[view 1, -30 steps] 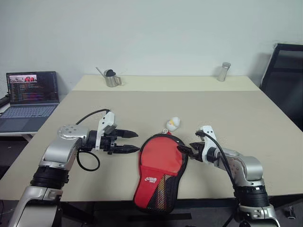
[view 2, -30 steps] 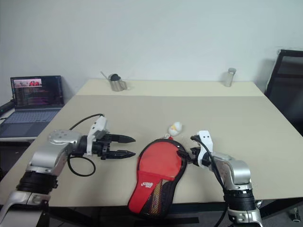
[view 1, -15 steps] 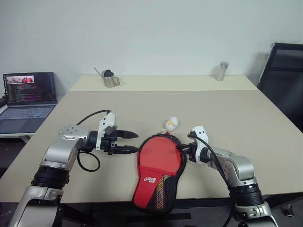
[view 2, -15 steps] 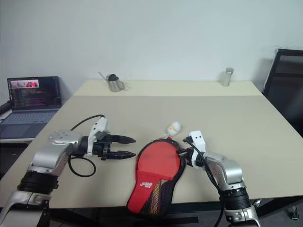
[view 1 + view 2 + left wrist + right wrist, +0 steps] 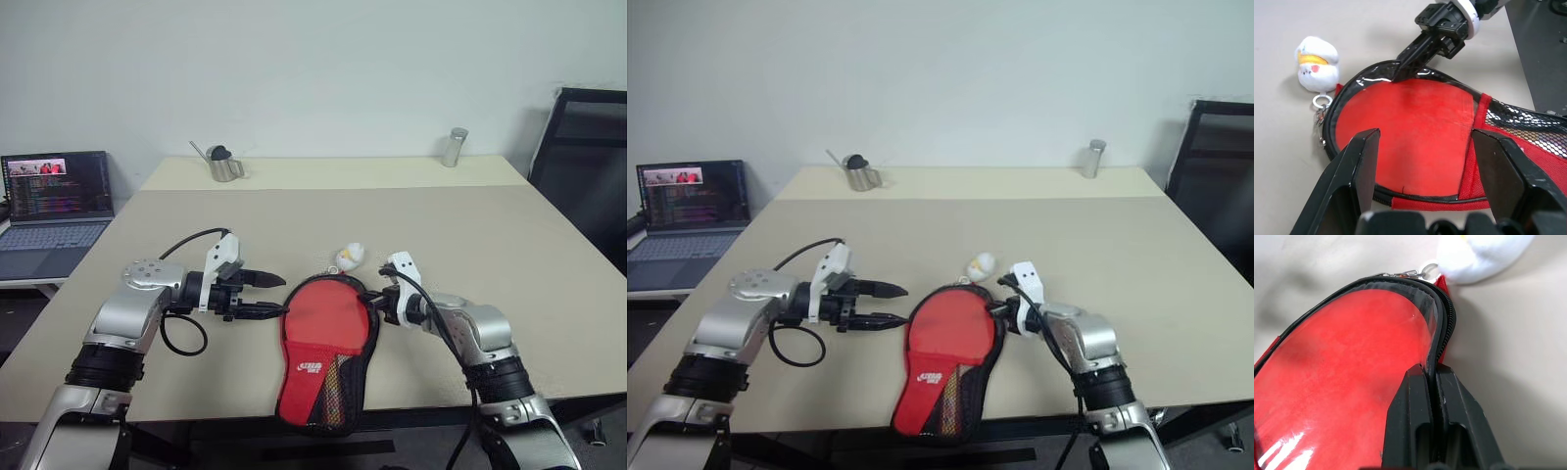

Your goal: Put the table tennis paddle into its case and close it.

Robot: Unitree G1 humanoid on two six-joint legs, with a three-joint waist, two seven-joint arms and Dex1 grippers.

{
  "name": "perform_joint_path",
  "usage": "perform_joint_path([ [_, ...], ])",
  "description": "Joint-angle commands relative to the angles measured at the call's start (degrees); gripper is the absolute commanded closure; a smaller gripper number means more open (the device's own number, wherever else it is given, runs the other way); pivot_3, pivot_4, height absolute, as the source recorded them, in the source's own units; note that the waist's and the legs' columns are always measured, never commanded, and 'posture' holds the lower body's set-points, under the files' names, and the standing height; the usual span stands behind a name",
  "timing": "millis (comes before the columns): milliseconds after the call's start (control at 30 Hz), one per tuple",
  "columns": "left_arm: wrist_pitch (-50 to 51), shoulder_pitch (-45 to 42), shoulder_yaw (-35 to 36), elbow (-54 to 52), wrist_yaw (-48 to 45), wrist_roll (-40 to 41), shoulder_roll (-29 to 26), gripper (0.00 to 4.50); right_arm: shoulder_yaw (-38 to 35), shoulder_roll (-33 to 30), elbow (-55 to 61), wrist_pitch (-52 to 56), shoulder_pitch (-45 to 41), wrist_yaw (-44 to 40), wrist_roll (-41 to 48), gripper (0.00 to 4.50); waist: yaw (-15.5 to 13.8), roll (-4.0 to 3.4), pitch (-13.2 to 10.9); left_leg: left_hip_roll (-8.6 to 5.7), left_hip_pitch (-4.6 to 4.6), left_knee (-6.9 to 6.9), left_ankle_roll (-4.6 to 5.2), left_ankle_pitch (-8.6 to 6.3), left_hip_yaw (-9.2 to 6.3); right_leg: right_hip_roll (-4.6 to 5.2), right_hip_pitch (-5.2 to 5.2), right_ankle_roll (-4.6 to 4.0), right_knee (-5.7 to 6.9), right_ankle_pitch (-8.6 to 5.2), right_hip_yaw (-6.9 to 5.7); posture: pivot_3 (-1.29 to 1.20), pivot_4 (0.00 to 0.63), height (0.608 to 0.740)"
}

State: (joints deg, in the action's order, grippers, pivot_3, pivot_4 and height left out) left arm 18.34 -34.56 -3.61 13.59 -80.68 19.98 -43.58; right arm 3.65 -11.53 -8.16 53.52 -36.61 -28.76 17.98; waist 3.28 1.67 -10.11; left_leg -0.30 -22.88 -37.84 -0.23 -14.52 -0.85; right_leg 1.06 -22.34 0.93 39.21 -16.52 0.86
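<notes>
Right wrist view | right gripper (image 5: 1432,377) pinching the case (image 5: 328,333) rim, zipper unclosed | paddle seemingly inside | left gripper (image 5: 266,295) spread beside the case | left: zipping

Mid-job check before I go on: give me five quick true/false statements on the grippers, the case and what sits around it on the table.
1. The right gripper is shut on the case at its zip edge. True.
2. The left gripper is clamped on the case. False: its fingers are open beside the case's left edge.
3. A small white plush charm lies at the far end of the case. True.
4. The case lies wholly on the table. False: its near end hangs over the front edge.
5. The laptop is closed. False: its screen is up and lit.
</notes>
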Motion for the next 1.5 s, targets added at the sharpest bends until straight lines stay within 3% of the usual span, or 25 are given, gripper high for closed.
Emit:
perform_joint_path([
  [33,-0.8,-0.8,0.6,-1.1,-0.2,0.1,-0.3,1.27,0.6,-0.2,-0.2,-2.8,-2.3,-1.1,-0.2,4.49,-0.1,0.0,0.0,0.0,-0.02,0.01,0.0,0.0,-0.01,0.0,-0.01,0.0,-0.02,0.0,-0.01,0.0,0.15,0.74],
  [500,-1.0,-1.1,0.3,-0.8,0.1,-0.2,0.2,1.27,1.0,-0.3,-0.3,-2.1,-1.5,-1.1,-0.9,4.49,-0.2,0.0,0.0,-0.01,-0.07,0.03,0.01,-0.01,-0.02,0.02,-0.01,0.0,-0.11,0.0,-0.01,0.0,0.15,0.74],
  [600,-1.0,-1.0,0.3,-0.9,0.2,-0.3,0.3,1.27,0.8,-0.5,0.1,-1.5,-1.0,-0.5,-0.9,3.81,-0.2,0.0,0.0,-0.02,-0.07,0.03,0.0,-0.01,-0.02,0.02,-0.01,0.0,-0.11,0.0,-0.01,0.0,0.15,0.74],
  [967,-0.7,-0.3,0.6,-1.8,1.2,0.1,0.8,1.27,-1.1,-4.8,10.3,3.7,1.8,-0.4,1.0,0.06,-0.8,-0.02,0.0,-0.04,-0.12,0.03,0.01,-0.01,-0.04,0.05,-0.01,0.0,-0.15,0.0,-0.02,0.0,0.15,0.74],
  [1167,-1.5,0.3,-0.4,-1.9,2.1,-0.4,2.4,1.27,-7.4,-10.2,20.1,10.5,1.7,-1.8,6.8,0.02,-1.5,-0.06,-0.1,-0.06,-0.14,0.04,0.01,-0.01,-0.06,0.06,-0.02,0.0,-0.19,0.0,-0.04,0.0,0.15,0.74],
  [1300,-5.2,-1.3,-3.5,0.5,2.1,-2.8,6.4,1.27,-13.4,-13.3,24.0,13.7,0.9,-2.1,11.0,0.02,-1.6,-0.07,-0.1,-0.06,-0.14,0.03,0.01,-0.01,-0.08,0.06,0.01,0.0,-0.2,0.0,-0.05,0.0,0.15,0.74],
  [1500,-12.3,-6.6,-7.9,12.1,4.5,-9.1,13.4,1.27,-15.6,-16.6,22.0,12.2,-1.6,-1.2,11.4,0.02,-1.7,-0.07,-0.1,-0.11,-0.16,0.01,0.02,-0.01,-0.07,0.08,0.01,0.0,-0.2,0.0,-0.05,0.0,0.15,0.74],
])
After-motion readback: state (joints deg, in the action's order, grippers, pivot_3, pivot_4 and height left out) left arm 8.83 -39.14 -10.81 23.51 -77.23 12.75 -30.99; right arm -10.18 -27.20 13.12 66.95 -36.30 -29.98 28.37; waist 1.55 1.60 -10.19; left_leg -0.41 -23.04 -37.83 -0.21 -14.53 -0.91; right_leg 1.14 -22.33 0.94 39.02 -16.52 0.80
